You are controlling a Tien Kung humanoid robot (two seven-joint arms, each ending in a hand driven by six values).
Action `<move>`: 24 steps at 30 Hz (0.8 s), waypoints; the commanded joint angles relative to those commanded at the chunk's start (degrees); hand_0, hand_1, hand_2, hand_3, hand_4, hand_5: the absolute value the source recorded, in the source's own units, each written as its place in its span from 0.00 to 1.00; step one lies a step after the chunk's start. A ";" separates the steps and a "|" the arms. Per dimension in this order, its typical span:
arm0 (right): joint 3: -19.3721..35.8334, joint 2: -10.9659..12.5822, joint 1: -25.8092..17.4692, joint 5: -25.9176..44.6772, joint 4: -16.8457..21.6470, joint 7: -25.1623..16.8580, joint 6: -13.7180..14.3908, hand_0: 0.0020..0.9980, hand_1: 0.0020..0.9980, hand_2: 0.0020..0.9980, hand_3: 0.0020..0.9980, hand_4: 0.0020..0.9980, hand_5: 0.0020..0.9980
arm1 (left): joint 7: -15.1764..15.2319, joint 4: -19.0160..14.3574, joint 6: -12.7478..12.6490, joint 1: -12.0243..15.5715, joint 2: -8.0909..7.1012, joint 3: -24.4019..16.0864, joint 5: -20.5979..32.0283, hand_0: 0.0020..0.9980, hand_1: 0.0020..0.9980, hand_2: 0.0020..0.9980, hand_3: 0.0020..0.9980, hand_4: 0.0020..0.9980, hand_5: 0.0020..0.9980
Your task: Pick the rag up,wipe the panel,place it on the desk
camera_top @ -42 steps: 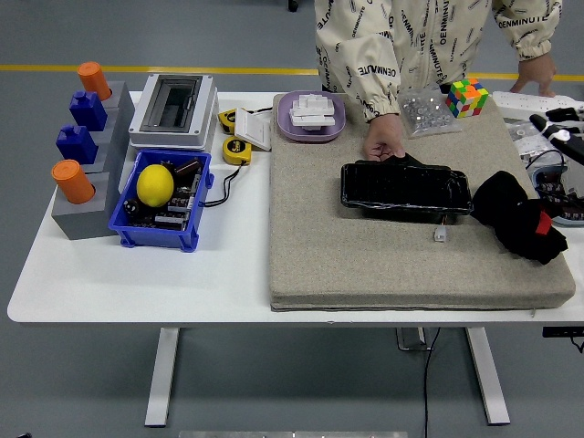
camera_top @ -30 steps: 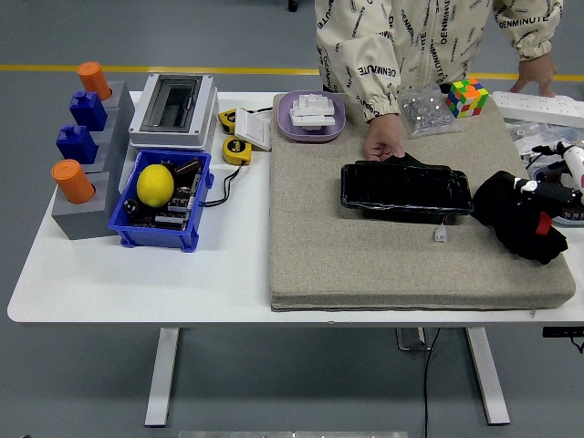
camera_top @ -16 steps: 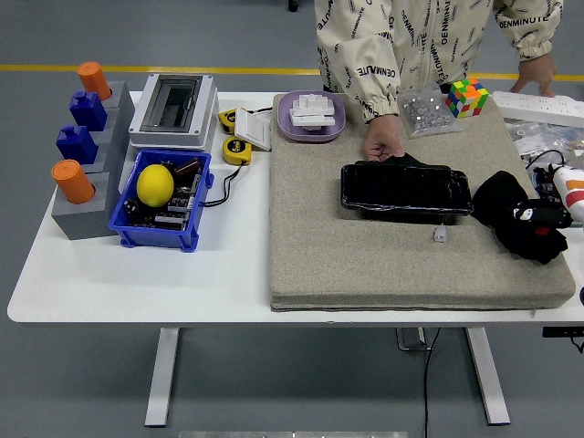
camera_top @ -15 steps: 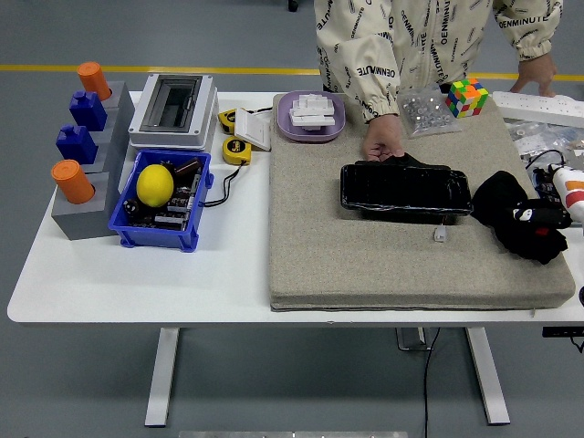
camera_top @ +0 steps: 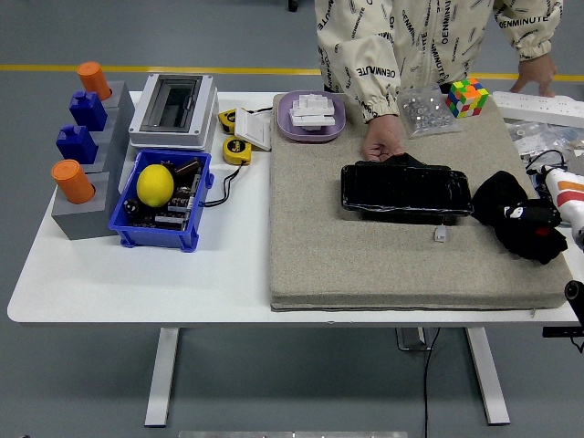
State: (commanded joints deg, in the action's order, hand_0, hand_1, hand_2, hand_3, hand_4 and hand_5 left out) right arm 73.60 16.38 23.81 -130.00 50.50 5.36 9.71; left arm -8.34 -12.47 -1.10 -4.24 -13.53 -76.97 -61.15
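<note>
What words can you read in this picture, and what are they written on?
"DENMINUTE", printed again and again, some copies cut off or upside down: on the person's pale jacket.
Tape measures and grey switch box: any print is too small to read.
Rubik's cube, black panel and black rag: no words show.

We see a workshop or lab: white bench [camera_top: 137, 274], grey floor with yellow line [camera_top: 155, 68], parts bin [camera_top: 160, 233].
</note>
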 joint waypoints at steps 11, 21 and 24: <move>-1.97 -1.04 -0.17 0.00 -1.17 -0.50 0.82 0.81 0.77 0.84 0.84 1.00 0.67 | -0.03 0.06 0.06 0.03 0.52 0.37 0.50 0.61 0.64 0.66 0.56 0.63 0.45; -4.07 -2.64 -0.80 0.00 -3.52 -1.53 3.83 0.75 0.73 0.80 0.81 1.00 0.64 | -0.01 0.04 0.08 -0.02 0.79 0.75 0.96 0.60 0.64 0.66 0.56 0.63 0.45; -4.55 -2.59 -0.71 0.00 -3.51 -1.69 5.95 0.75 0.73 0.80 0.81 1.00 0.64 | -0.01 0.06 0.07 0.12 0.83 0.57 0.88 0.60 0.64 0.66 0.56 0.63 0.45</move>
State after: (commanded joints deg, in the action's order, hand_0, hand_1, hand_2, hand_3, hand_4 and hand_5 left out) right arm 69.05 13.78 23.10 -130.00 46.99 3.67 15.66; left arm -8.36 -12.41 -1.03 -4.12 -12.70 -76.40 -60.26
